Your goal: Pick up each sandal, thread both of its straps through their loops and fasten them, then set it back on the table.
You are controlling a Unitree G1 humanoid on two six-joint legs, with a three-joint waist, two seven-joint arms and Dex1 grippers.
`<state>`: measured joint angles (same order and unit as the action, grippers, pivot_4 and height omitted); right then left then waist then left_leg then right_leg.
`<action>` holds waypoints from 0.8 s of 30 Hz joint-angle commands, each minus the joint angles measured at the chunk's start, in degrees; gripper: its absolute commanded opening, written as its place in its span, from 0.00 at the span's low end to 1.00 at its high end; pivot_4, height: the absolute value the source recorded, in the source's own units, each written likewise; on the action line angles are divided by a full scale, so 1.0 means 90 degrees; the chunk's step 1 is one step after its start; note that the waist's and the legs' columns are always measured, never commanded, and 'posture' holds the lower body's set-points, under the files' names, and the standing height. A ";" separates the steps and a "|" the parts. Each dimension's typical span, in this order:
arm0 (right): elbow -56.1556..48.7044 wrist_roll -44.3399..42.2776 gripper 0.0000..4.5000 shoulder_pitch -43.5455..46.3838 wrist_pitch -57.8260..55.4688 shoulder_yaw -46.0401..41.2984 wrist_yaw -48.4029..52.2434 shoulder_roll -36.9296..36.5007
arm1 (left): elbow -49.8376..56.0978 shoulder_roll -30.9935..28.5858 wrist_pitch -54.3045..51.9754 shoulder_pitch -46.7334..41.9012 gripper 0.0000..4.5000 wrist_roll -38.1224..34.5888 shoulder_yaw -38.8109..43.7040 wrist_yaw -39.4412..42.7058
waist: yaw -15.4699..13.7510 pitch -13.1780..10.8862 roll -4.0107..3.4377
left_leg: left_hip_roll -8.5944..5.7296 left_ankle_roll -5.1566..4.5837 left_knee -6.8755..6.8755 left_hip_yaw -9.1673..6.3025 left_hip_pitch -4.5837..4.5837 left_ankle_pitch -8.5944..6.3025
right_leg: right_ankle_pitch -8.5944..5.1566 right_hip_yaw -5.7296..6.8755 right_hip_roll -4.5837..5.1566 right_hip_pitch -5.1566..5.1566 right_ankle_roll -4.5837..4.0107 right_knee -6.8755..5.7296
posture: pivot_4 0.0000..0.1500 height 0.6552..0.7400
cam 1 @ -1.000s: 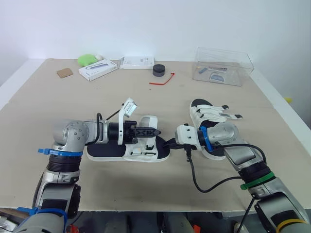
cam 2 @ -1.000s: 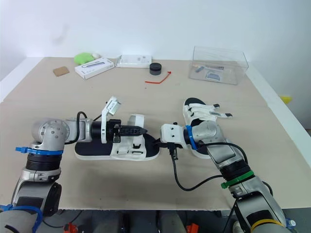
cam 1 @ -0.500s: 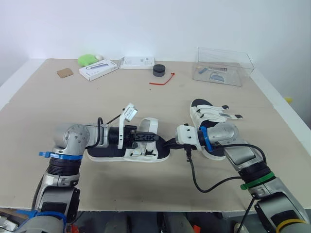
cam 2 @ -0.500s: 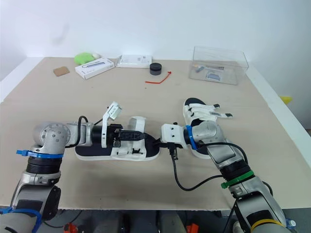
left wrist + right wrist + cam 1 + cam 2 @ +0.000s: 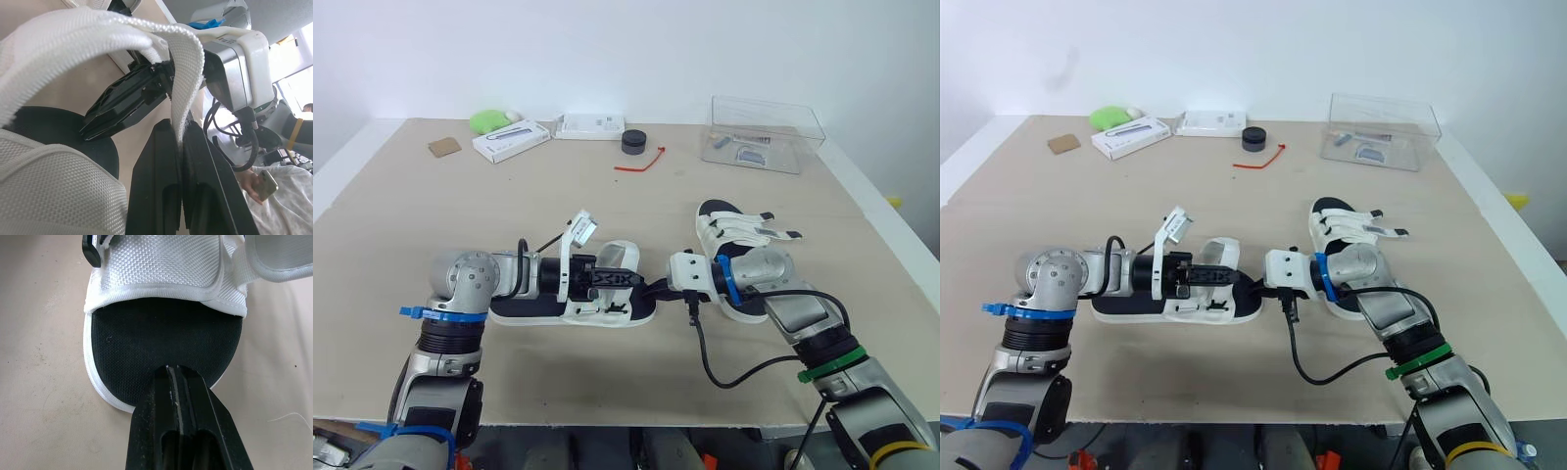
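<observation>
Sandal (image 5: 597,305) lying at centre frame on the table (image 5: 460,215), a gripper at its strap and another at its toe.
Since a second ago I have brought the left gripper (image 5: 628,279) lower over the footbed, pinching the white strap (image 5: 187,63). The right gripper (image 5: 179,374), fingers pressed together, touches the toe. Print on the box (image 5: 509,140), upper left, is too small to read.

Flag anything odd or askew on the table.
Nothing spilled or broken. The right sandal has both strap ends sticking out loose to its side, unfastened. The left sandal lies crosswise, one strap pinched in the left pincer. A red tie lies stray further back.
</observation>
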<state>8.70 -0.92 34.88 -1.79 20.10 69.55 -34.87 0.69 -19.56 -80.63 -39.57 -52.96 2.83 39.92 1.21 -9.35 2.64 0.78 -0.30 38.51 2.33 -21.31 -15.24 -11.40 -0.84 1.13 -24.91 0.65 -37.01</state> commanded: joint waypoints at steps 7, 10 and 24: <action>0.0276 0.0319 0.00 -0.0048 -0.0050 0.0150 -0.0016 -0.0086 | 0.0093 -0.0107 -0.0070 -0.0144 0.03 -0.0119 0.0185 0.0051 | 0.0000 0.0000 0.0000 | 0.0000 0.0000 0.0000 0.0000 0.0000 0.0000 | 0.0000 0.0000 0.0000 -0.0001 0.0000 0.0000 | 1.00 1.00; 0.0257 0.0320 0.00 -0.0062 -0.0044 0.0156 -0.0014 -0.0087 | 0.0081 -0.0109 -0.0164 -0.0070 0.03 -0.0147 0.0235 -0.0008 | 0.0000 0.0000 0.0000 | 0.0000 0.0000 0.0000 0.0000 0.0000 0.0000 | 0.0000 0.0000 0.0000 -0.0001 0.0000 0.0000 | 1.00 1.00; 0.0219 0.0323 0.00 -0.0116 -0.0032 0.0182 -0.0003 -0.0104 | 0.0157 -0.0325 -0.0264 0.0274 0.03 -0.0049 0.0018 -0.0047 | 0.0000 0.0000 0.0000 | 0.0000 0.0000 -0.0001 -0.0001 0.0003 0.0000 | -0.0001 0.0001 0.0000 0.0001 0.0000 0.0000 | 1.00 1.00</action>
<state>8.93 -0.90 34.89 -1.02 20.28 69.53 -34.87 1.33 -21.40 -83.63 -37.96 -54.84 4.19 39.37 1.22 -9.34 2.64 0.78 -0.30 38.50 2.31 -21.28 -15.24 -11.41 -0.83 1.13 -24.90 0.64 -37.01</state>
